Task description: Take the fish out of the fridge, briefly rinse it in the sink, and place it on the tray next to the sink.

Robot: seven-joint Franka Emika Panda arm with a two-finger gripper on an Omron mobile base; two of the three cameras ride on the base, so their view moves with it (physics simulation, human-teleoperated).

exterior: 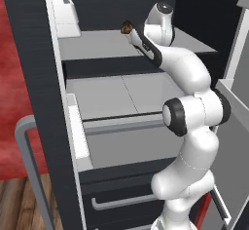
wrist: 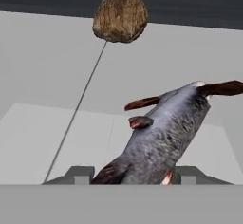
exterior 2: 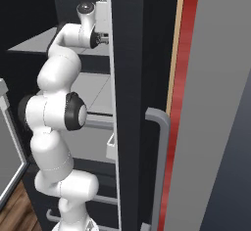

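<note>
Fish (wrist: 161, 137) rose between the fingertips (wrist: 81, 173) of the pincer (wrist: 134, 174), apparently clamped, brown lump (wrist: 120, 15) beyond it, hand inside the fridge (exterior: 34, 78), so rinsing at the sink and traying remained.

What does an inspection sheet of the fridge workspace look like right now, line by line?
Surface: pale grey fridge shelf, with more shelves and drawers below it.
Job's things: fish lies between the end effector fingers, tail pointing away from the camera; fridge stands open.
Clutter: brown round lump sits on the shelf, beyond the fish.
Grippers: end effector is reached in over the upper shelf, fingers on either side of the fish; grip cannot be confirmed.
Cables: nothing seen.
Surroundings: red wall, wooden floor, grey bar handle on the open door.
</note>
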